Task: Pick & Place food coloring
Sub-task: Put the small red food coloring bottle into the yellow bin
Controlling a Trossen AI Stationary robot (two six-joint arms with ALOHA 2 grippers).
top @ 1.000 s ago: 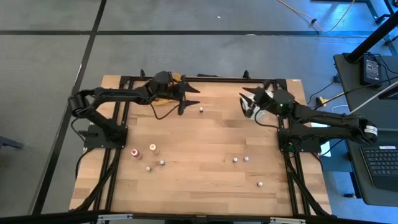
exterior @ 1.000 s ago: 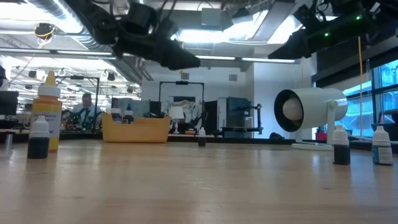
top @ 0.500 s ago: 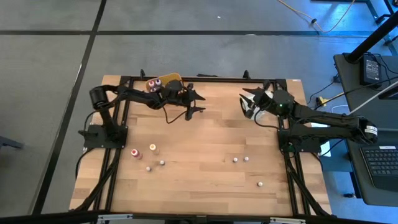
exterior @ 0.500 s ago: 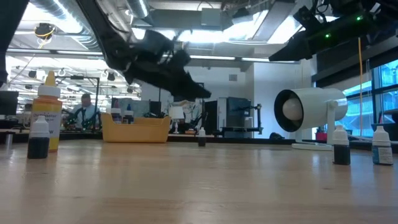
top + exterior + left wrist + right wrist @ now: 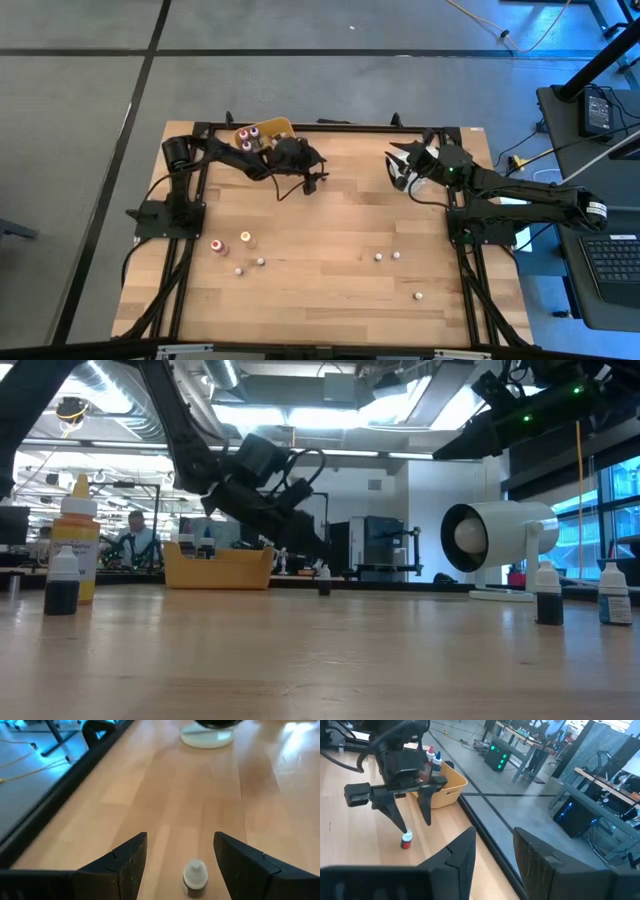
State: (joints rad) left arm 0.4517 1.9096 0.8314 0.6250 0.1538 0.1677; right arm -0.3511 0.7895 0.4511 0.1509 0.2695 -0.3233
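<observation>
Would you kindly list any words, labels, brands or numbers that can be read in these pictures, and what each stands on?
None can be read.
Tall yellow bottle: its label carries print, too blurred to read.
Small food coloring bottles: pale labels, too small to read.
Yellow tray: no lettering visible.
White cylinder: no lettering visible.

Two dark arms – black cables looped along them, green lamp lit on the right arm [image 5: 520,195], wedge-shaped fingers [image 5: 125,865].

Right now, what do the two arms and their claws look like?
Both arms are dark, near-black jointed links. The left claw has two flat, angular black fingers tapering to wedge tips, with a loose black cable looping above its wrist. The right claw has similar dark fingers, and a green light glows on that arm's wrist.
</observation>
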